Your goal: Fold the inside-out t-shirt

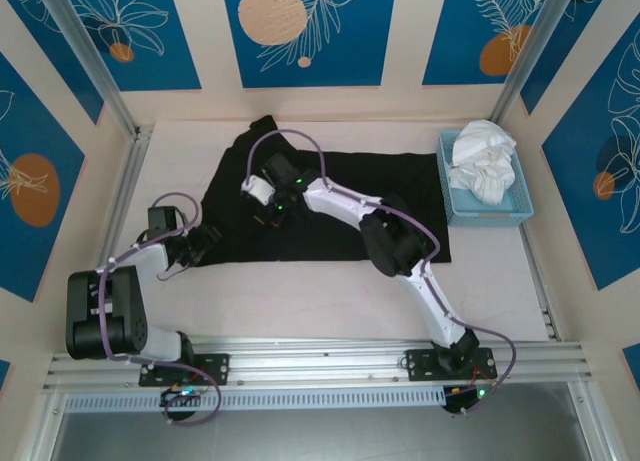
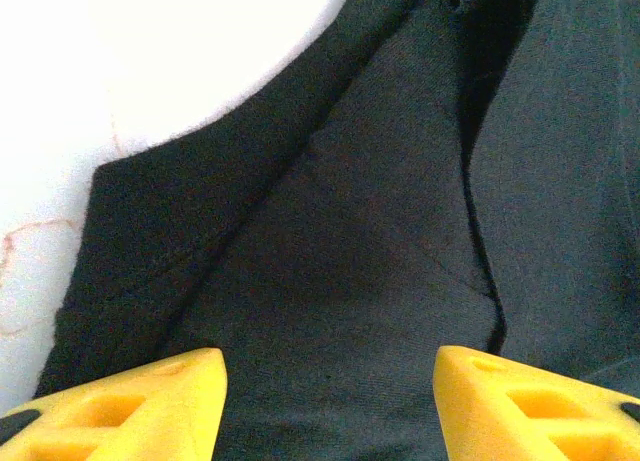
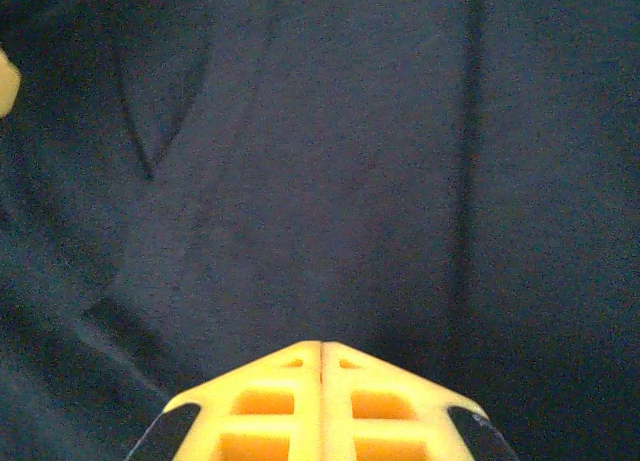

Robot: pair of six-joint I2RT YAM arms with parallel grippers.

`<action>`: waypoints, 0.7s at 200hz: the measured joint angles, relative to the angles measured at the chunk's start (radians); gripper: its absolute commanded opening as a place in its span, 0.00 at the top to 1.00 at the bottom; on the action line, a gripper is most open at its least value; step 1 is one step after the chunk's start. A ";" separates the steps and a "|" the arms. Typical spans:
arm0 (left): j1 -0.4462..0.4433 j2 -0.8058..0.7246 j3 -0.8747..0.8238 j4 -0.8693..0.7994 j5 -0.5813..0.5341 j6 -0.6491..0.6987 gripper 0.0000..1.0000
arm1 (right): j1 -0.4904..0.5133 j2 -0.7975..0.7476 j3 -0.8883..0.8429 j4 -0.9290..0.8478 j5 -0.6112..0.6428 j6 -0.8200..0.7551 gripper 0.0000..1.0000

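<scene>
The black inside-out t-shirt (image 1: 400,176) lies spread flat across the back half of the table. My left gripper (image 1: 198,246) hovers low over the shirt's near left corner. In the left wrist view its yellow fingers (image 2: 150,396) stand apart with flat black cloth (image 2: 350,231) between them and nothing held. My right gripper (image 1: 275,209) reaches over the shirt's left part. In the right wrist view (image 3: 321,346) its two yellow fingers meet tip to tip against the dark cloth (image 3: 350,181). No fold shows between them.
A blue basket (image 1: 487,217) holding a white cloth garment (image 1: 483,161) stands at the back right, just beside the shirt's right edge. Bare white table (image 1: 300,291) runs between the shirt and the arm bases. Metal posts and patterned walls close in the sides.
</scene>
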 measured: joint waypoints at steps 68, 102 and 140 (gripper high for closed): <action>0.002 0.002 0.000 0.005 0.001 0.000 0.42 | 0.080 -0.032 -0.011 -0.031 -0.011 -0.135 0.56; 0.004 0.006 0.000 0.013 0.001 0.000 0.42 | 0.141 0.002 0.039 -0.073 0.010 -0.207 0.49; 0.005 0.006 0.000 0.014 0.001 0.000 0.42 | 0.137 0.062 0.109 -0.134 0.044 -0.245 0.48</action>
